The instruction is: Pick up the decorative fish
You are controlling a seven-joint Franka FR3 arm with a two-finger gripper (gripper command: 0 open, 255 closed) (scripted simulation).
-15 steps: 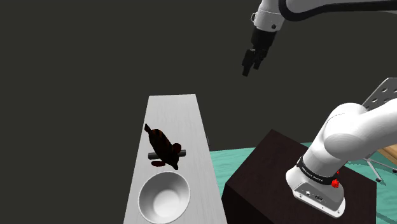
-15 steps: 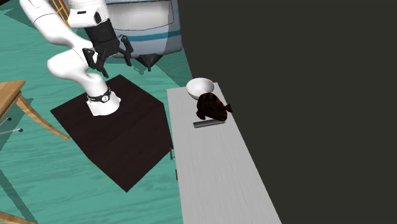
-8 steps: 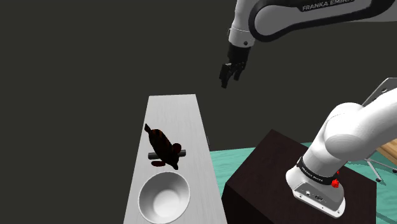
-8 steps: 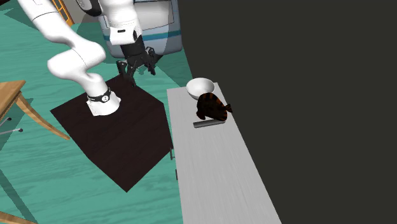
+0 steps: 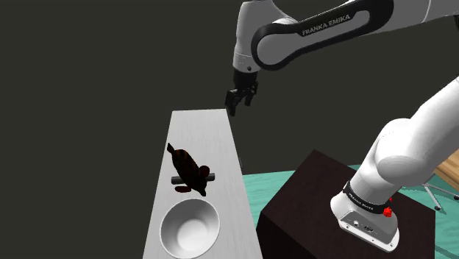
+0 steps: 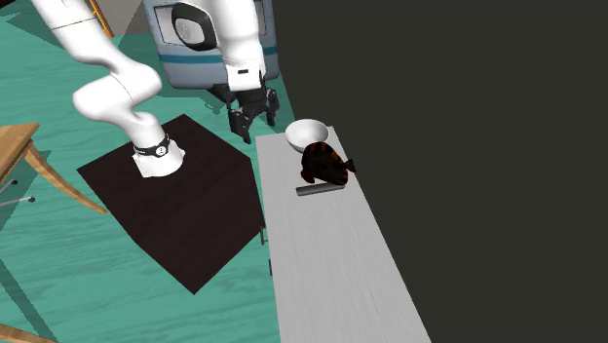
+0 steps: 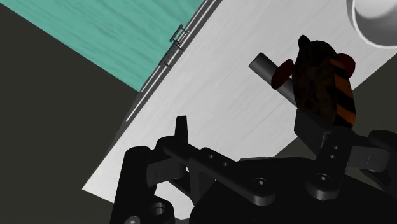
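Observation:
The decorative fish (image 5: 188, 169) is dark brown with red-orange stripes. It stands on a long pale table (image 5: 213, 140), resting over a short grey rod (image 5: 209, 177). In the second exterior view the fish (image 6: 326, 163) sits just in front of the white bowl (image 6: 306, 133). My black gripper (image 5: 233, 109) hangs open in the air above the table, apart from the fish and holding nothing. Seen from the second exterior view, the gripper (image 6: 249, 117) is near the table's edge beside the bowl. In the wrist view the gripper (image 7: 248, 137) has the fish (image 7: 324, 89) ahead of one finger.
A white bowl (image 5: 190, 228) sits on the table's near end in the shoulder view. A dark wall runs along the table's far side. The dark stand (image 6: 185, 214) sits on a teal floor, with a wooden table (image 6: 19, 156) beyond it.
The arm has swung toward the table. The gripper moved to the shoulder view's left and downward, still open. The fish, rod and bowl have not moved.

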